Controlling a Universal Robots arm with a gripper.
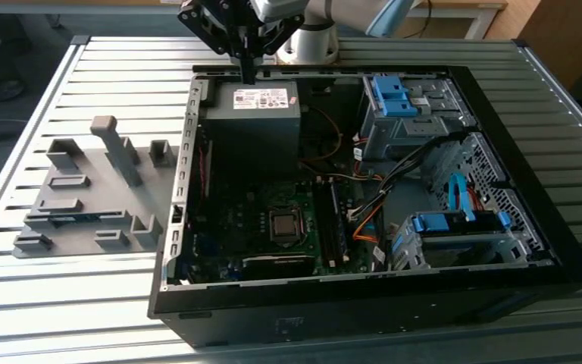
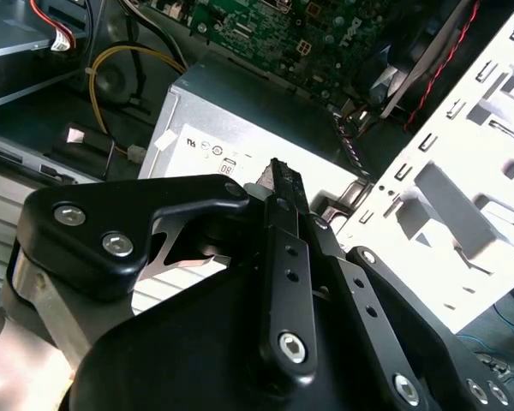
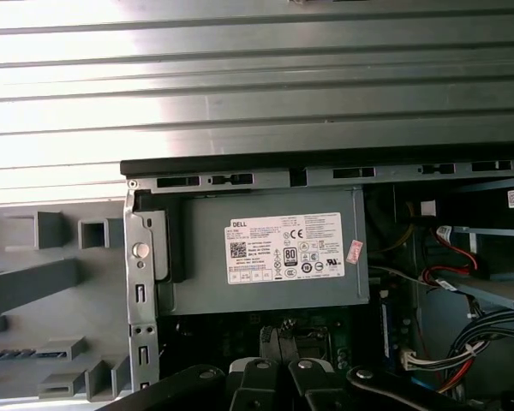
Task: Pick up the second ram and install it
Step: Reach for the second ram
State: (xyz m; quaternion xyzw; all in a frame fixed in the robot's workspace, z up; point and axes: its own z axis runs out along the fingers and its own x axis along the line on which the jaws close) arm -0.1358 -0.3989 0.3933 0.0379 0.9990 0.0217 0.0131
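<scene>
Exterior view: gripper [image 1: 245,70] hung above the power supply [image 1: 254,106]; fingers pressed together, nothing seen between them
Ram: the second ram [image 1: 69,219] lay in the grey holder tray [image 1: 109,201]; outside the computer case [image 1: 372,303], well apart from the gripper
Progress: apparently nothing picked up yet; grasping and seating on the motherboard [image 1: 261,220] both left to do

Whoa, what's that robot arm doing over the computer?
The robot arm's gripper hangs shut above the grey power supply box inside the open computer case. It holds nothing that I can see. A blue-green ram stick lies in the grey holder tray on the table beside the case, apart from the gripper.
</scene>
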